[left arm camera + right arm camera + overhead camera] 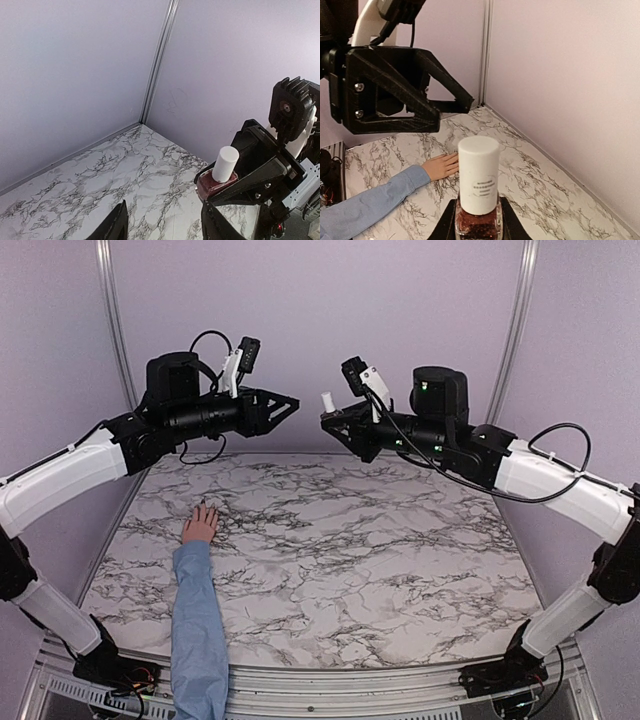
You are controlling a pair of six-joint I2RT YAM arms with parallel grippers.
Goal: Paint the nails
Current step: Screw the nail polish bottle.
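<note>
Noted bottle [478, 222] clenched upright in right hand [330, 423], left hand [165, 227] released, empty; judged centring on cap [478, 170] before closing essential.

The nails [206, 507] on the light-skinned hand [200, 525] are too small to make out. Its light blue fabric sleeve [198, 630] runs off the overhead view's bottom edge. The base of the white-capped dark red glass bottle [478, 200] is cut off in the right wrist view.
</note>
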